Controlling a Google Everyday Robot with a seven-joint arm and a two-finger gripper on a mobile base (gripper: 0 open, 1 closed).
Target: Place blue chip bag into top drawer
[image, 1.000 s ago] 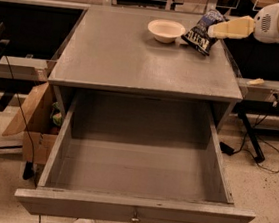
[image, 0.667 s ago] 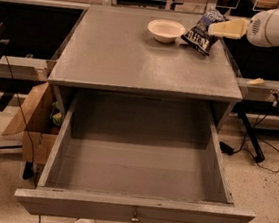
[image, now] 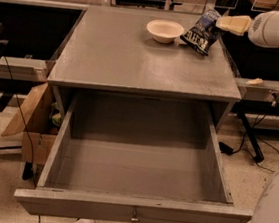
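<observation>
The blue chip bag (image: 203, 32) stands tilted at the back right of the cabinet top, just right of the cream bowl (image: 165, 31). Its lower edge rests on the top. My gripper (image: 233, 24) reaches in from the right at the end of the white arm and touches the bag's upper right edge. The top drawer (image: 133, 211) is pulled fully out below the cabinet top. It is wide, shallow and grey, with a small knob (image: 134, 216) at the centre of its front panel. Nothing lies inside it.
The grey cabinet top (image: 135, 57) carries only the bowl and the bag. A cardboard box (image: 33, 121) stands on the floor left of the drawer. Cables and a dark stand leg (image: 249, 141) lie to the right. Part of my white body (image: 271, 214) fills the bottom right corner.
My gripper and arm have shifted slightly at the bag's upper right edge. The bag has stayed in nearly the same spot. The drawer and bowl have not moved.
</observation>
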